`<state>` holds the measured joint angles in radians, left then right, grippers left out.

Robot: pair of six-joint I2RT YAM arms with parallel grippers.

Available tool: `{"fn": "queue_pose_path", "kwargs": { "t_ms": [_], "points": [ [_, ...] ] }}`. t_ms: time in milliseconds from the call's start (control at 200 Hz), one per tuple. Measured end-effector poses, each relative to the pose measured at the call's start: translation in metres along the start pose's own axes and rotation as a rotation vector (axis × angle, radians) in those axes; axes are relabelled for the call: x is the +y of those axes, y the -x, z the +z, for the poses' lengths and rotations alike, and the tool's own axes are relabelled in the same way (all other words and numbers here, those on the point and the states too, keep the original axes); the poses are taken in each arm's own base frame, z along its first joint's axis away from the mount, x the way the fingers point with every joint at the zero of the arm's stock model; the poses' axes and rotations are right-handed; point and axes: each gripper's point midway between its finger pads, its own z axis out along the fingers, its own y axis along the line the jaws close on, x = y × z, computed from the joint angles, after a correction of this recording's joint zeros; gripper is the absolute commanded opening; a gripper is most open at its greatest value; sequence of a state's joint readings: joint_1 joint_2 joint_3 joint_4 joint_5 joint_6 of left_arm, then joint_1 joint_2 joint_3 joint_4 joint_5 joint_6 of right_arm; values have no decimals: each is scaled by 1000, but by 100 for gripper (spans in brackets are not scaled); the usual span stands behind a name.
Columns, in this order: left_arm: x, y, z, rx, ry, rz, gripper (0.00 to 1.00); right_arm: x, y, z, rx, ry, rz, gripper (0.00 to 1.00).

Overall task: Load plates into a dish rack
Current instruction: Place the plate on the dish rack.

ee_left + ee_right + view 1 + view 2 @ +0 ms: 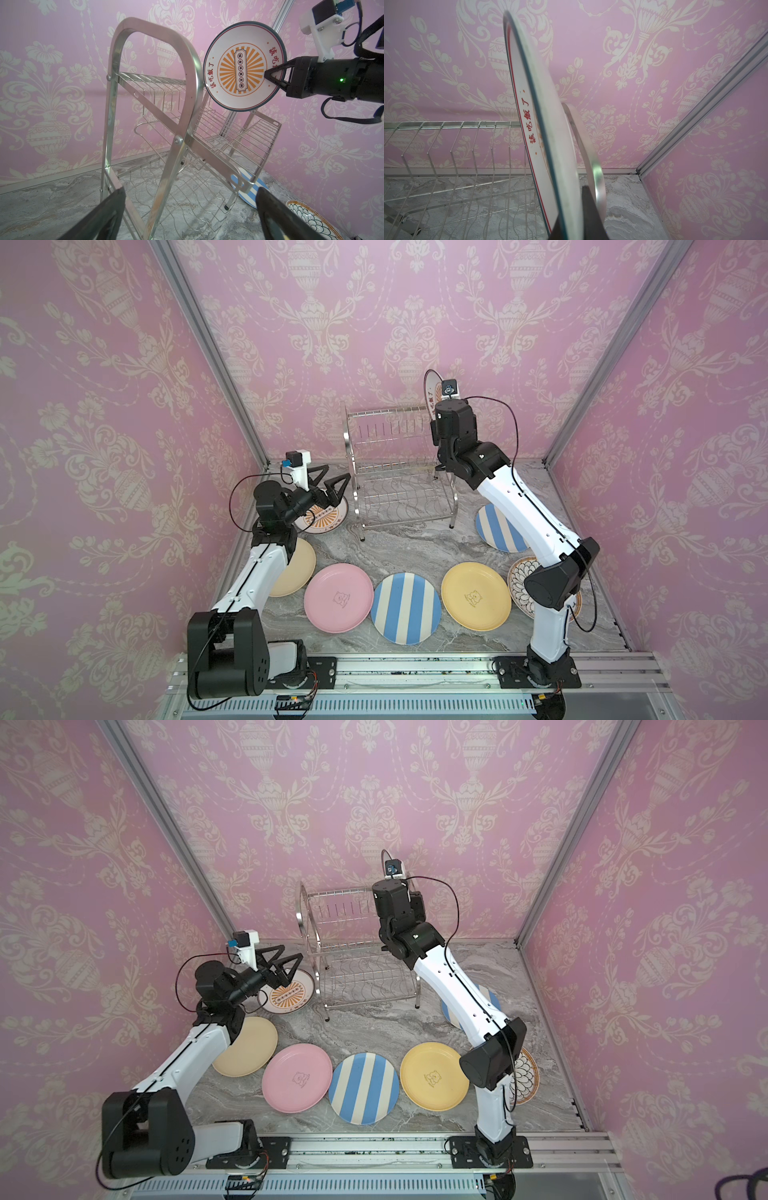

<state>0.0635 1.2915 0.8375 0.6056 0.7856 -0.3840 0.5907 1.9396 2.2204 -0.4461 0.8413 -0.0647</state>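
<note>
The chrome dish rack [399,472] [357,952] stands at the back of the table, with both shelves bare. My right gripper [571,228] [268,75] is shut on the rim of a white plate with an orange sunburst [241,68] [542,124]. It holds the plate upright above the right end of the rack's upper shelf [446,145]. My left gripper [338,471] [191,207] hangs open and empty left of the rack, over a second sunburst plate [324,518] lying flat.
Flat on the marble table lie a cream plate [297,568], a pink plate [338,597], a striped plate [405,608], a yellow plate [476,595], a black-petal plate [519,580] and another striped plate [496,529]. Pink walls enclose three sides.
</note>
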Motion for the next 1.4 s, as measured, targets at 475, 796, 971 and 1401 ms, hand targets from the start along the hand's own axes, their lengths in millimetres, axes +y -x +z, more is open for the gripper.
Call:
{"fn": "queue_pose_path", "kwargs": {
  "t_ms": [475,796,971,1401],
  "points": [
    [0,0,0,2,-3,0,99,-1,-17,8,42,-5,-6,0],
    [0,0,0,1,-3,0,99,-1,-21,11,55,9,19,0],
    [0,0,0,1,-3,0,99,-2,-22,14,62,11,36,0],
    [0,0,0,1,-3,0,99,-2,-28,19,75,1,68,8]
  ]
}}
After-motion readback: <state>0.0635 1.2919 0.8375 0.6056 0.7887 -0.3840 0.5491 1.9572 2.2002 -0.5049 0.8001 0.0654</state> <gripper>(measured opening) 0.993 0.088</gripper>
